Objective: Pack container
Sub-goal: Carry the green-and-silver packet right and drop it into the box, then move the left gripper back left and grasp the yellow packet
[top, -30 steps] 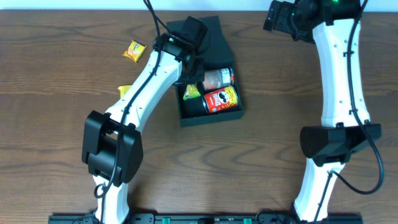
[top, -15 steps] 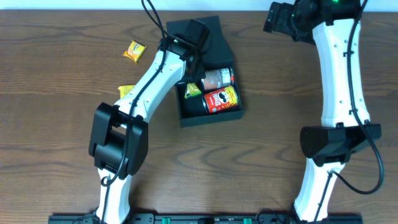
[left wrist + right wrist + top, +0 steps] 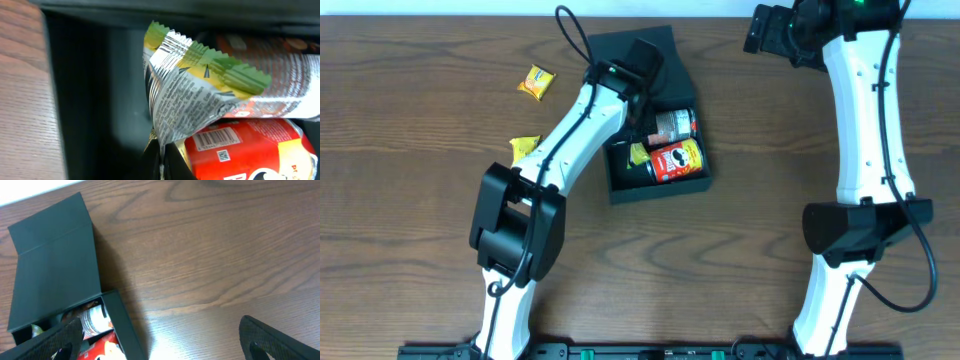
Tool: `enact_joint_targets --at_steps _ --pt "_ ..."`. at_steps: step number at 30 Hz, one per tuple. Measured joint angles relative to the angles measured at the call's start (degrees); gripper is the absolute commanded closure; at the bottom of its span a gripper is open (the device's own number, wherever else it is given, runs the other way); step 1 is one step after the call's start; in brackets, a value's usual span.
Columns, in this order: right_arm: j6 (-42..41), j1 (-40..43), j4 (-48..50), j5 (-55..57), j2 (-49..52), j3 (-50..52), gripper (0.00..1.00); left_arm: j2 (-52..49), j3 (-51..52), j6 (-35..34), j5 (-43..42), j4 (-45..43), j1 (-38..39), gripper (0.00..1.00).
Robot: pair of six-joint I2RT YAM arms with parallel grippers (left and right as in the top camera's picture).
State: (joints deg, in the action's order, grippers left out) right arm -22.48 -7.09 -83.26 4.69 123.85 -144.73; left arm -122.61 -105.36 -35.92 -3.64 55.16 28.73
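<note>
The container point(image 3: 620, 186) is a dark square box, lid flap open toward the back, at the table's middle. It holds a red snack can point(image 3: 678, 161) and a brown-and-silver can point(image 3: 672, 125). My left gripper point(image 3: 161, 162) is inside the box, shut on a yellow-green snack packet point(image 3: 190, 95) that hangs over the cans; the packet also shows in the overhead view point(image 3: 638, 153). My right gripper point(image 3: 160, 342) is open and empty, high above the table to the right of the box point(image 3: 55, 265).
Two more yellow snack packets lie on the wood left of the box, one farther back, level with the lid, and one nearer the left arm point(image 3: 524, 147). The right arm point(image 3: 865, 120) stands along the right side.
My left gripper has moved right and deeper into the box, carrying the yellow-green packet toward the cans. The right arm has not moved.
</note>
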Motion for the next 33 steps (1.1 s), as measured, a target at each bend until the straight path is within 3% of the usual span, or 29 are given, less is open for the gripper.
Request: enact_joint_targets --at_steps 22,24,27,33 --pt "0.8 0.0 -0.1 0.0 0.0 0.0 0.01 -0.9 0.8 -1.6 5.8 -3.1 1.4 0.94" --pt "0.8 0.0 -0.1 0.0 0.0 0.0 0.01 -0.9 0.8 -1.6 5.8 -3.1 1.5 0.89" --pt "0.8 0.0 -0.1 0.0 0.0 0.0 0.01 -0.9 0.8 -1.7 5.8 -3.5 1.6 0.67" --pt "0.8 0.0 -0.2 0.0 0.0 0.0 0.01 -0.9 0.8 -1.6 5.5 -4.0 2.1 0.60"
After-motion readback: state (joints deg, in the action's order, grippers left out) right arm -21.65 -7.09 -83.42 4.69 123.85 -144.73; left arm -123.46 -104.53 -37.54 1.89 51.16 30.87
